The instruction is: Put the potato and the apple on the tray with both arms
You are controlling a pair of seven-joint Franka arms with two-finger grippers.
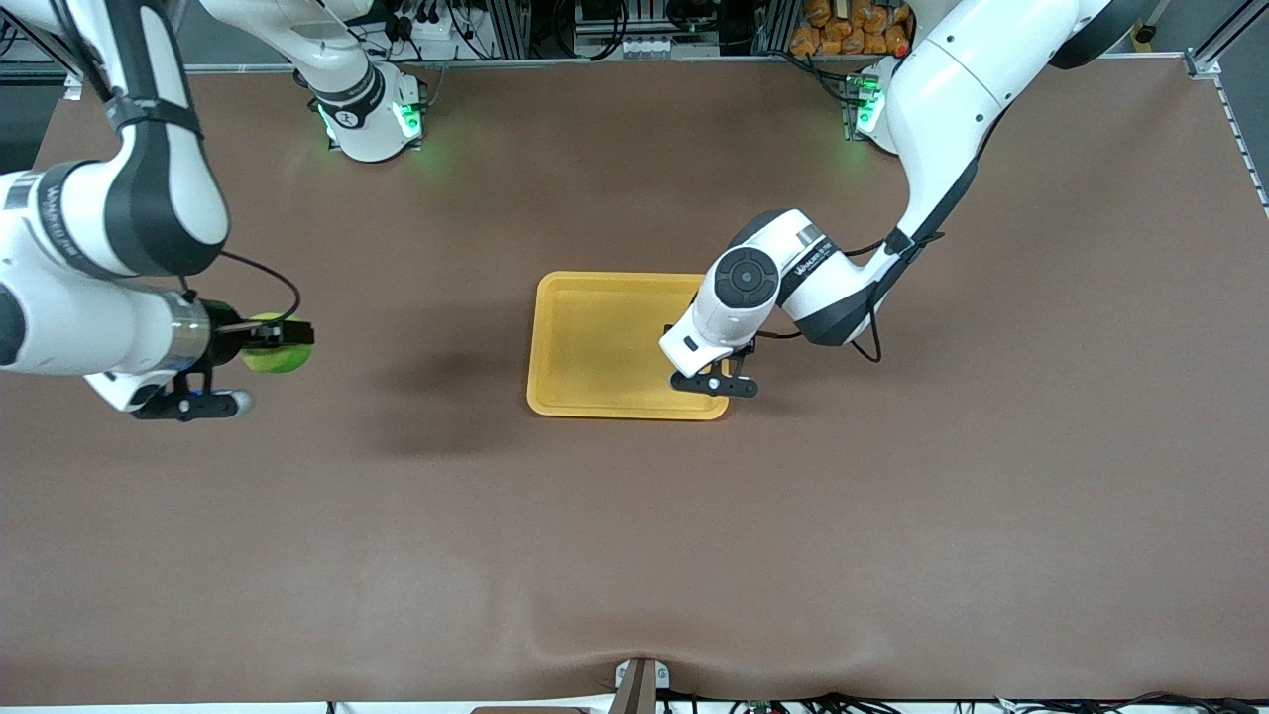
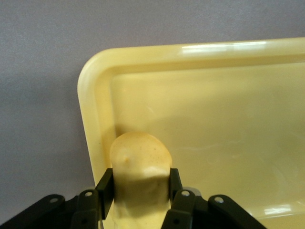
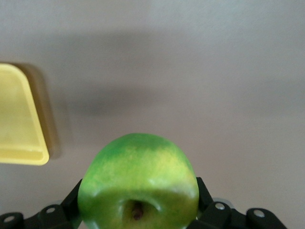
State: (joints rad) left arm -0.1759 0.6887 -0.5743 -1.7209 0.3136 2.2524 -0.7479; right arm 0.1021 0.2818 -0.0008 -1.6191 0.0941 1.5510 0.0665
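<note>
**Both grippers loaded: potato at the tray corner, apple over the bare desk**

The left gripper (image 1: 716, 377) is down at the corner of the tray (image 1: 595, 337) that lies toward the left arm's end of the desk (image 1: 634, 545) and nearer the front camera. In the left wrist view its two black fingers (image 2: 106, 187) press on either side of the potato (image 2: 140, 164), a pale yellow-orange lump with a matte skin. The potato sits inside the tray (image 2: 209, 124), close against the rounded corner of the raised rim; whether it touches the tray floor cannot be told. In the front view the left arm's wrist hides the potato.

The right gripper (image 1: 276, 342) is over the bare desk toward the right arm's end, well apart from the tray. It holds the apple (image 1: 274, 343), with a black finger on each side of the bright green fruit. In the right wrist view the apple (image 3: 138, 183) fills the space between the fingers (image 3: 204, 193), its brown stem dimple turned toward the wrist camera, and one corner of the tray (image 3: 21, 121) shows at the edge of that view, apart from the fruit.

The tray is a shallow yellow-orange rectangle with rounded corners, lying near the middle of the brown desk.
</note>
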